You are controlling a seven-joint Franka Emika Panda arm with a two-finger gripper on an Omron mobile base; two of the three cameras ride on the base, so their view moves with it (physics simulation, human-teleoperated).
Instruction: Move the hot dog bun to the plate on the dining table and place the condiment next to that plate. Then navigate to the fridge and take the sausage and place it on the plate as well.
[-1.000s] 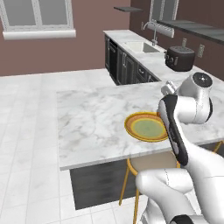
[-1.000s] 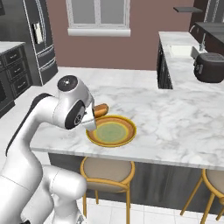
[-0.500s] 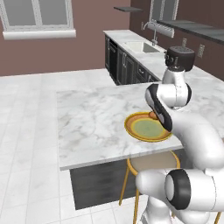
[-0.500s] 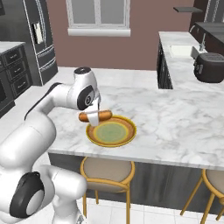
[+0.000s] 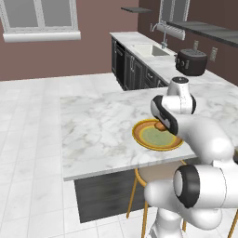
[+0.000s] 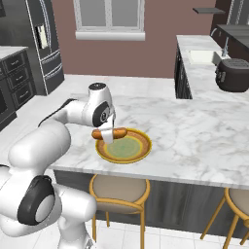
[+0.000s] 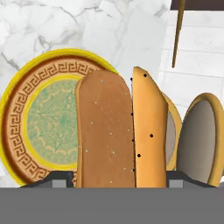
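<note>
- Gripper is clamped on the bun, which sits crosswise between the fingers; in the hand view the bun juts straight out ahead, split running lengthwise.
- Bun hangs just above the far-left rim of the plate, not yet over its centre (judging from the right base view). In the hand view most of the plate lies off to the bun's left.
- Risk 1: let go here and the bun prob. lands on the raised rim, then tips or rolls off onto the table. Cause: hand is off-centre w.r.t. the plate.
- Risk 2: table edge is close on the hand's near side, w/ a stool right below; a roll that way could drop the bun to the floor.
- Risk 3: coming down too hard could nudge the plate, since nothing holds it on the smooth marble.
- Surface: white, grey-veined marble, flat and bare around the plate; it looks slick.
- Room: fridge stands far off beyond the hand to the left in the right base view; sink counter w/ a dark cooker runs along the right-hand wall, window behind.
- Ketchup and sausage: can't spot either.
</note>
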